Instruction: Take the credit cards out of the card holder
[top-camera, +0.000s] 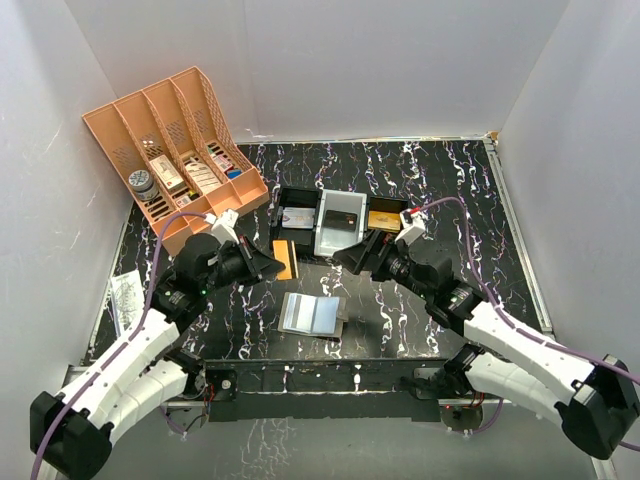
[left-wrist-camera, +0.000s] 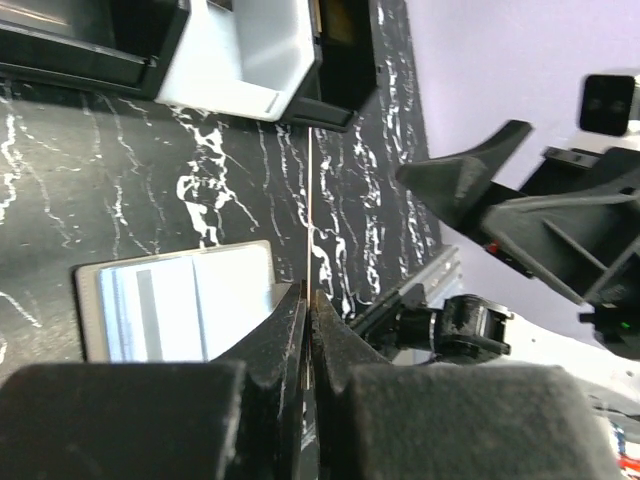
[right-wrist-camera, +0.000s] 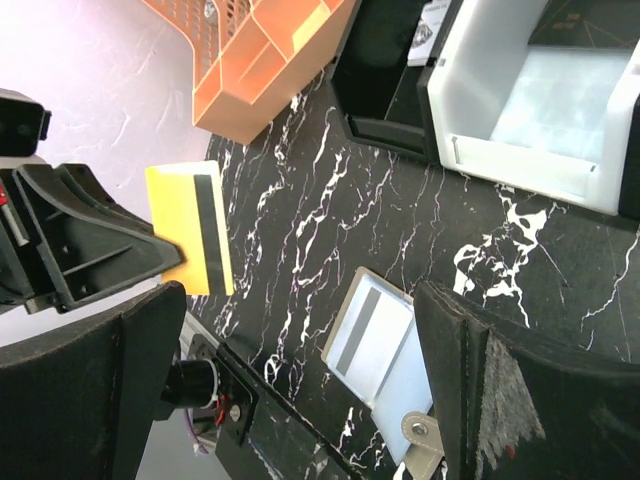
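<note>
The card holder (top-camera: 312, 314) lies open and flat on the dark marbled table, its tab (right-wrist-camera: 420, 435) at the right side. A pale card with a grey stripe (right-wrist-camera: 365, 325) lies on its grey-blue inside. My left gripper (top-camera: 270, 264) hovers up and left of the holder, shut on an orange credit card (top-camera: 284, 260). The right wrist view shows that card's face with a black stripe (right-wrist-camera: 190, 225); in the left wrist view it is a thin edge (left-wrist-camera: 309, 200) between the fingers. My right gripper (top-camera: 352, 258) hangs up and right of the holder, open and empty.
A black three-compartment tray (top-camera: 283, 192) with a white middle bin stands behind the holder, with cards in it. The big orange lattice organiser (top-camera: 120, 125) sits at the back left. White walls close in three sides. A metal rail (top-camera: 330, 375) runs along the near edge.
</note>
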